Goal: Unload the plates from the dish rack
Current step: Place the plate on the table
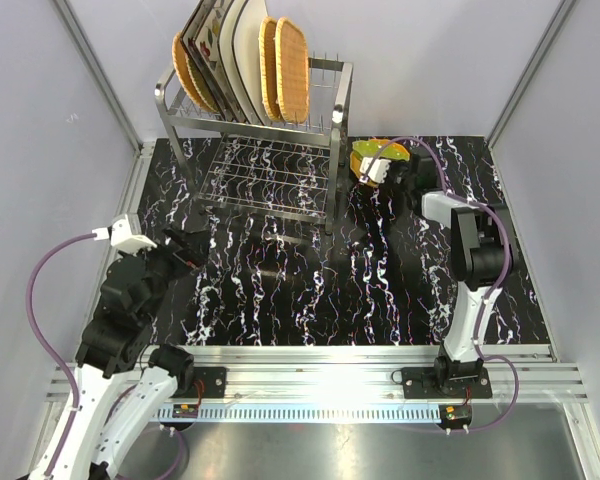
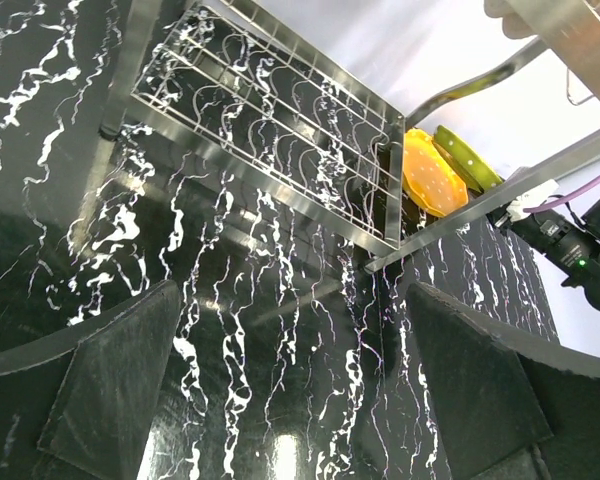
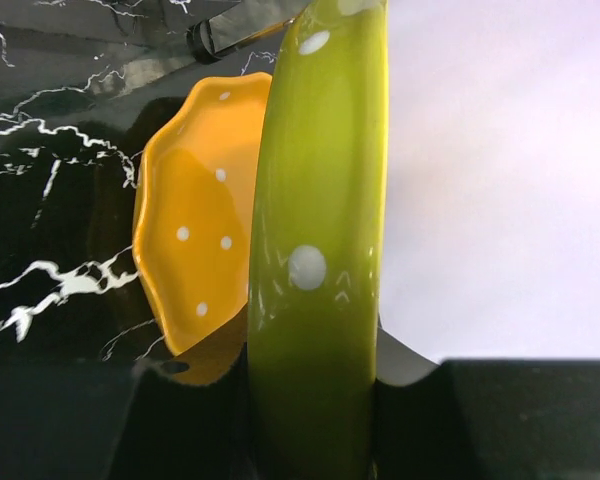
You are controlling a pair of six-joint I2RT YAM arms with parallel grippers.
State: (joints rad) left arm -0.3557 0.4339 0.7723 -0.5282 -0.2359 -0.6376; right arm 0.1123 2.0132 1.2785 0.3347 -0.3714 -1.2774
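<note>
A green dotted plate [image 3: 315,250], held on edge, is clamped in the right gripper [image 3: 315,410] just right of the dish rack [image 1: 250,125], with an orange dotted plate [image 3: 195,260] just beside it. Wicker plates [image 1: 285,65] and round cream plates [image 1: 230,50] stand in the rack's top tier. The left gripper [image 2: 290,400] hovers over the table [image 1: 280,300], jaws wide apart. Set down carelessly, the green plate could strike the orange one or slip.
</note>
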